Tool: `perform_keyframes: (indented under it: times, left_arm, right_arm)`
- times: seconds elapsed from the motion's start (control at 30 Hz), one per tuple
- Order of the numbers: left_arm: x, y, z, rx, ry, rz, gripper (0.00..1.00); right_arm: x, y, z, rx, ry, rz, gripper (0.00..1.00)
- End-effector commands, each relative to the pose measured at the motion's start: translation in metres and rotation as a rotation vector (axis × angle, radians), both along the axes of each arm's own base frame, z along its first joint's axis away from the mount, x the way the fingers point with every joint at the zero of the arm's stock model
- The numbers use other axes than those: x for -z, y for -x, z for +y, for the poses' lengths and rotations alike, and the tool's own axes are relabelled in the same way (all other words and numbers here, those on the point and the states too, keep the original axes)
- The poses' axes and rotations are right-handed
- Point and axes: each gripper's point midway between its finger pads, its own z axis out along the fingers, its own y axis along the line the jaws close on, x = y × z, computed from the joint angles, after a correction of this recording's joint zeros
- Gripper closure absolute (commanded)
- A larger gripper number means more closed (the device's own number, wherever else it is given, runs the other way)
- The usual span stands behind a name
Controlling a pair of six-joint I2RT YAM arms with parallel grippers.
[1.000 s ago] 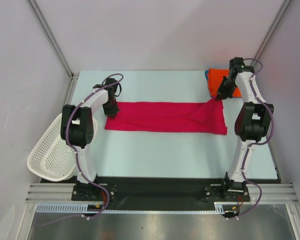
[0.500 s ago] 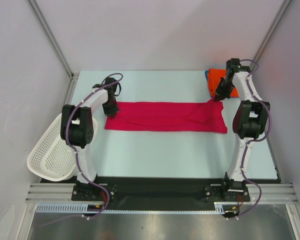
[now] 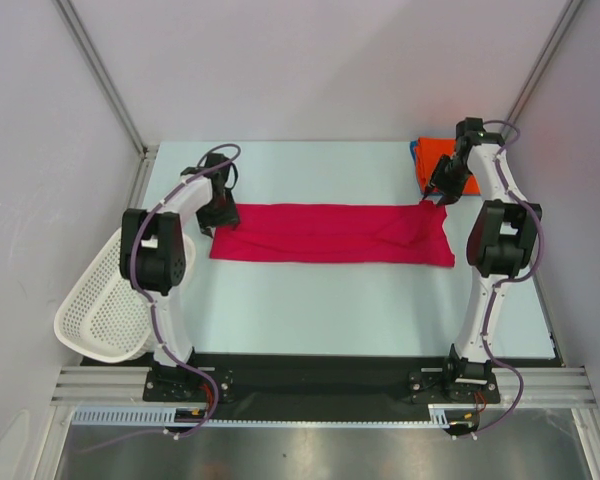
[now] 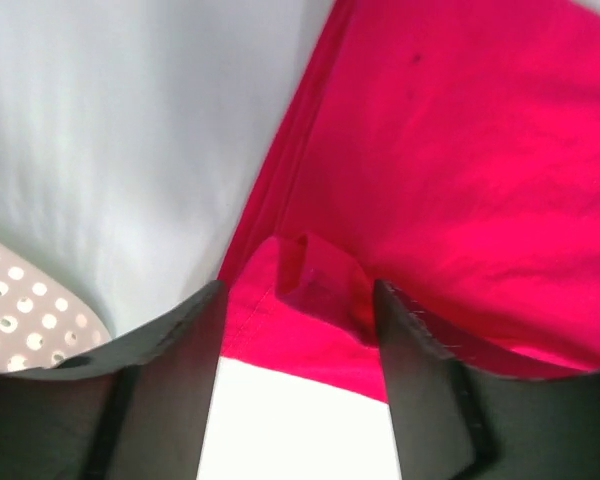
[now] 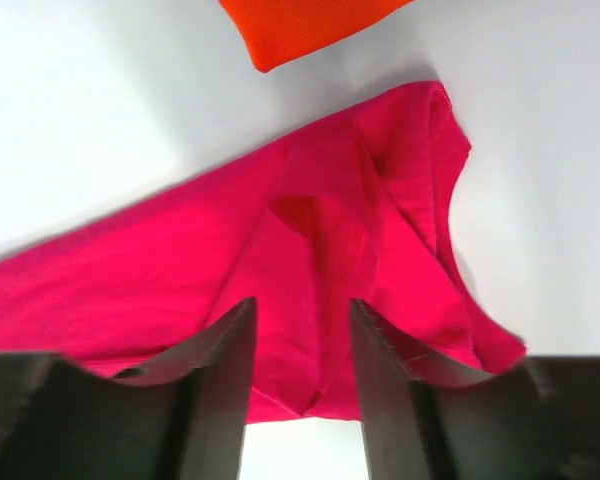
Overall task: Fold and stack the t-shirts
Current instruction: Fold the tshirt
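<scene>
Crimson t-shirt (image 3: pixel 330 235) lies as a long folded band across the bench (image 3: pixel 330 310), with each end under an arm. The orange t-shirt (image 3: pixel 428 160) sits at the far right, partly covered by the right arm and cut off in the right wrist view. The left end effector (image 4: pixel 298 290) is spread over the band's left corner, with a small crease between its fingers. The right end effector (image 5: pixel 302 305) is spread over the rumpled right end. A white basket (image 3: pixel 100 300) sits at the bench's left edge.
</scene>
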Motion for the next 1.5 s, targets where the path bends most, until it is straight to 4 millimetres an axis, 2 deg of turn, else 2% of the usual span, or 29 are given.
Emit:
perform_keyframes:
  times: [0.0,0.07,0.17,0.23,0.3,0.33,0.37,0.43,0.47,0.5,0.57,0.63,0.67,0.73,0.87,0.97,1.1,1.47]
  left_arm:
    - [-0.050,-0.016,0.008,-0.047,-0.002,-0.154,0.33]
    - [-0.058,-0.011,0.010,-0.058,-0.002,-0.170,0.17]
    - [-0.064,0.003,0.007,-0.054,0.025,-0.180,0.16]
    - [-0.066,0.016,0.004,-0.045,0.050,-0.186,0.16]
    - [-0.069,0.019,0.001,-0.026,0.067,-0.199,0.16]
    - [-0.068,0.023,-0.004,-0.006,0.093,-0.192,0.16]
    - [-0.068,0.025,-0.008,0.006,0.112,-0.190,0.20]
    - [-0.065,0.026,-0.019,0.044,0.156,-0.180,0.25]
    - [-0.059,0.028,-0.030,0.070,0.204,-0.161,0.35]
    - [-0.056,0.029,-0.037,0.077,0.229,-0.152,0.39]
    - [-0.048,0.033,-0.049,0.091,0.273,-0.131,0.46]
    - [-0.037,0.036,-0.054,0.094,0.292,-0.099,0.52]
    - [-0.036,0.037,-0.055,0.094,0.295,-0.091,0.55]
    - [-0.032,0.039,-0.053,0.098,0.290,-0.079,0.55]
    - [-0.036,0.042,-0.052,0.112,0.282,-0.087,0.56]
    - [-0.038,0.043,-0.054,0.118,0.294,-0.088,0.56]
    - [-0.041,0.044,-0.055,0.131,0.295,-0.090,0.56]
    - [-0.041,0.044,-0.056,0.147,0.300,-0.086,0.56]
  right_arm:
    - [-0.020,-0.015,-0.002,0.010,-0.035,-0.078,0.48]
    - [-0.034,-0.015,-0.004,0.010,-0.027,-0.096,0.42]
    - [-0.058,-0.003,0.000,-0.016,-0.001,-0.120,0.39]
    - [-0.063,0.006,0.009,-0.047,-0.002,-0.119,0.39]
    - [-0.051,0.024,0.022,-0.077,-0.011,-0.069,0.38]
    - [-0.063,0.031,0.029,-0.091,-0.029,-0.095,0.38]
    - [-0.046,0.044,0.038,-0.101,-0.048,-0.056,0.35]
    - [-0.052,0.052,0.052,-0.106,-0.107,-0.090,0.34]
    - [-0.048,0.056,0.056,-0.102,-0.124,-0.085,0.34]
    - [-0.035,0.068,0.061,-0.098,-0.140,-0.045,0.33]
    - [-0.036,0.073,0.069,-0.086,-0.181,-0.055,0.33]
    - [-0.025,0.082,0.067,-0.068,-0.165,-0.031,0.34]
    - [-0.024,0.087,0.076,-0.093,-0.162,-0.029,0.37]
    - [-0.010,0.094,0.080,-0.097,-0.163,-0.003,0.41]
    - [0.008,0.092,0.082,-0.101,-0.137,0.006,0.54]
    - [0.015,0.085,0.084,-0.110,-0.104,0.000,0.57]
    - [0.027,0.081,0.078,-0.116,-0.034,0.034,0.57]
    - [0.029,0.088,0.070,-0.134,0.039,0.046,0.57]
